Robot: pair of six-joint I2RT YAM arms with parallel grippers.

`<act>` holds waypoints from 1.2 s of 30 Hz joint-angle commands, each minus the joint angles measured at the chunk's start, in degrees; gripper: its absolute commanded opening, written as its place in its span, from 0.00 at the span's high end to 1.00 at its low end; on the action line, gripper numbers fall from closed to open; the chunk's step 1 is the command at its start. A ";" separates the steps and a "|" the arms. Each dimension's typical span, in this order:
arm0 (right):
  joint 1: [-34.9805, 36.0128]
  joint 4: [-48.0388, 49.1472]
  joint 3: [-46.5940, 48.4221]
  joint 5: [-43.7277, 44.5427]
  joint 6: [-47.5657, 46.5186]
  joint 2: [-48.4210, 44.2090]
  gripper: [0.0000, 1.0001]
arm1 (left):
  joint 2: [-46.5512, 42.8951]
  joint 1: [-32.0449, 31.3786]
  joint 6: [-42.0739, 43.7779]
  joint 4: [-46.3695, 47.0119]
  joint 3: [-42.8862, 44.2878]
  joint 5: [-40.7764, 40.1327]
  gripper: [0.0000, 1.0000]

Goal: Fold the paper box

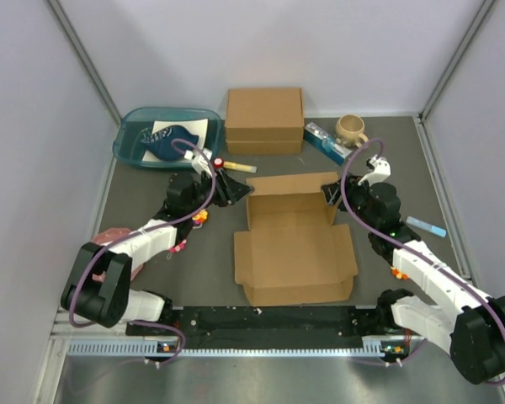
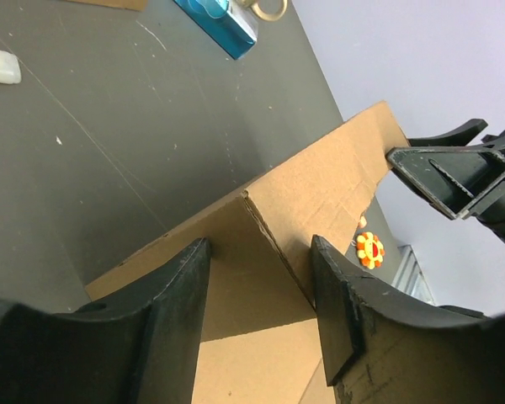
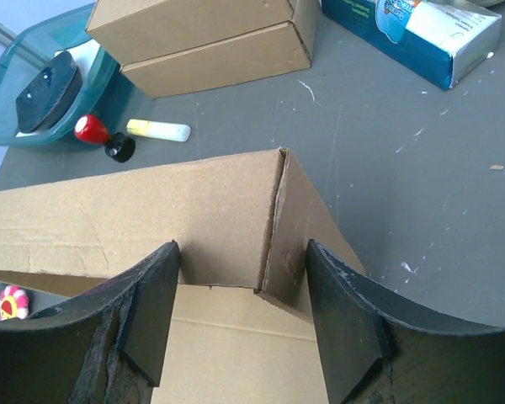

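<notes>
The paper box (image 1: 295,244) lies flat in the middle of the table, with its back wall and two short side flaps raised at the far end. My left gripper (image 1: 240,192) is open at the back left corner, and that cardboard corner (image 2: 320,202) stands between its fingers (image 2: 177,311). My right gripper (image 1: 331,195) is open at the back right corner, and the corner fold (image 3: 151,219) sits between its fingers (image 3: 345,320). Neither gripper pinches the cardboard. The right gripper's fingertips (image 2: 454,172) also show at the far end of the wall in the left wrist view.
A thicker closed cardboard box (image 1: 264,119) stands behind. A teal tray (image 1: 130,151) is at the back left, with a red-capped piece (image 1: 220,162) and a yellow tube (image 1: 240,167) near it. A blue carton (image 1: 324,140) and a mug (image 1: 350,129) are at the back right. A blue marker (image 1: 426,225) lies at the right.
</notes>
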 commanded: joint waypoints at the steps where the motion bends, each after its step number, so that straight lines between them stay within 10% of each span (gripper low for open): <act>1: 0.05 -7.35 -2.27 0.96 -1.62 1.39 0.41 | 0.67 -1.09 5.88 -10.01 0.65 -3.98 0.58; 21: -0.47 -14.91 10.82 4.04 -2.32 -2.05 0.19 | -0.30 -4.07 12.13 -22.07 2.77 -16.72 0.73; 36: -4.25 -5.07 4.07 -3.35 0.23 3.59 0.43 | -0.83 -5.04 13.01 -22.51 2.06 -18.57 0.74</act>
